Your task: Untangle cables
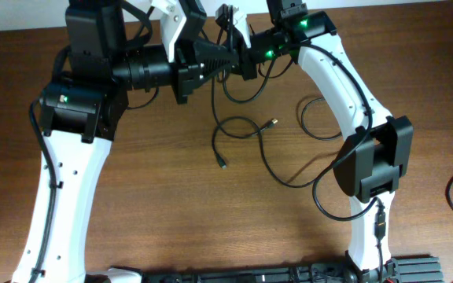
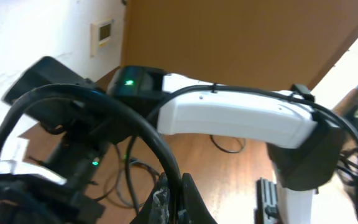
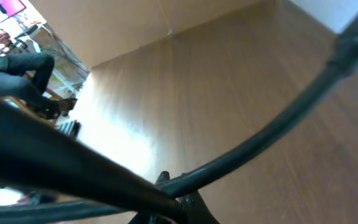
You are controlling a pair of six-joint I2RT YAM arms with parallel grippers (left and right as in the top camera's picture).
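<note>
Above the far middle of the table (image 1: 171, 204), my left gripper (image 2: 180, 202) and right gripper (image 3: 180, 205) meet tip to tip. Both have their jaws pinched tight on the cables (image 1: 246, 126). The rest hangs down and loops on the table's middle. I think I should pull apart slowly, high above the table, so the little plug (image 1: 272, 122) can slip free.
</note>
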